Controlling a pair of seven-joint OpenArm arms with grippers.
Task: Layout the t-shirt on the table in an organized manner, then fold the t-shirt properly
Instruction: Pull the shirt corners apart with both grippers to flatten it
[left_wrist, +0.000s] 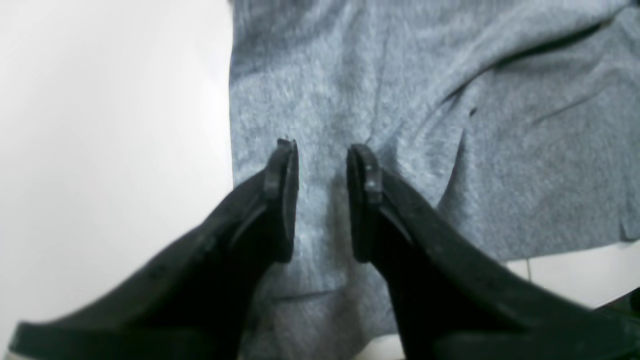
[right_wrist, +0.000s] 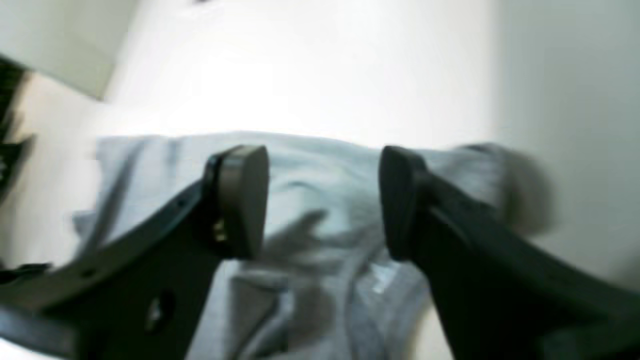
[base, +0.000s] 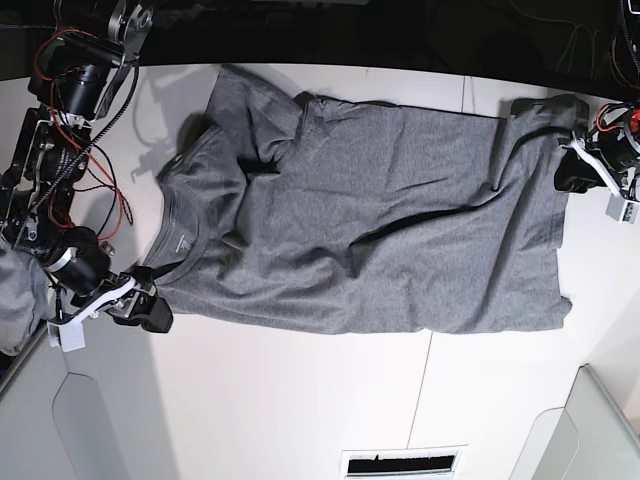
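1 t-shirt (base: 380, 230) lies on 1 white table (base: 300, 400), with 2 arms working it, 1 at each end. The shirt's long axis runs across the base view: the ribbed collar (base: 175, 225) points toward that view's left edge and the bottom hem (base: 560, 215) toward its right. It lies mostly spread, front side up as far as I can see, with deep creases fanning out from the collar and 1 long dark fold running diagonally across the body. 1 sleeve (base: 245, 105) sticks up toward the far edge of the table; the other sleeve I cannot make out, it seems tucked under near the near shoulder. The lower hem corner on the far side is bunched up.

The right gripper (base: 150, 312) sits at the shoulder just below the collar, well above the fabric. In its wrist view the right gripper's 2 fingers (right_wrist: 242, 200) stand wide apart with nothing between them, the pale cloth lying beyond and below.

The left gripper (base: 578, 170) is at the hem corner. In its wrist view its 2 fingers (left_wrist: 285, 200) are parted by a narrow gap and hang over flat grey cloth near the shirt's edge, with bare table beside it; they pinch nothing that I can see.

1 thin dark seam (base: 418, 395) crosses the table.
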